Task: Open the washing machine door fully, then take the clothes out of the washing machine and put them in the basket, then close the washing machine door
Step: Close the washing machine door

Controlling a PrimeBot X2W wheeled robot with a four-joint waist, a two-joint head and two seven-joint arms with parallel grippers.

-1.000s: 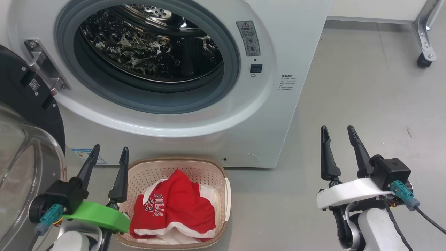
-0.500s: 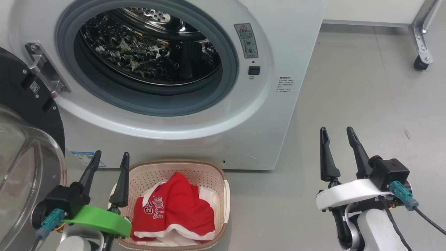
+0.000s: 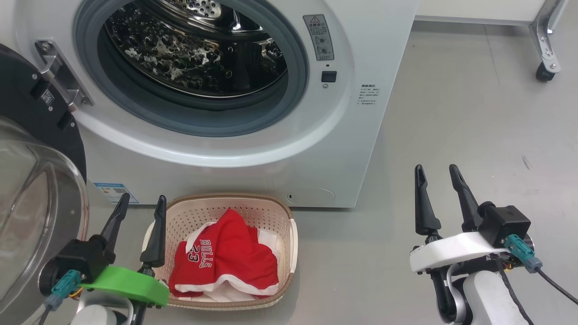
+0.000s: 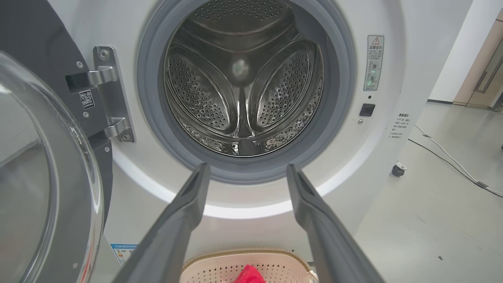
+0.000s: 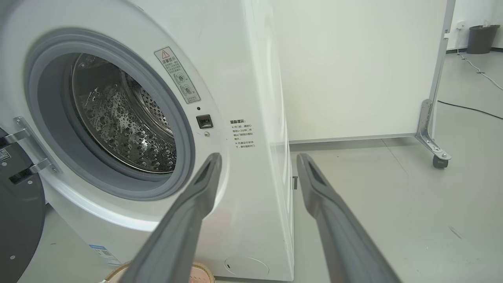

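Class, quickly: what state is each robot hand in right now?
Left hand: open, holding nothing.
Right hand: open, holding nothing.

My head camera looks steeply down from above at the floor (image 3: 474, 135) before the washer (image 3: 280, 176). Its opening (image 3: 194, 67) fills the upper left of the frame, the basket (image 3: 226, 197) lies at bottom centre, and the door (image 3: 18, 90) cuts in at the left edge. My left wrist camera sits low and close, facing the drum (image 4: 243, 78) almost square on, with the basket rim at its bottom edge. My right wrist camera is just as low but off to one side. It catches the opening at a slant on the left, with the wall (image 5: 353, 70) and floor on the right. All three share the opening, the hinge (image 3: 58, 76) and the warning sticker (image 3: 318, 37).
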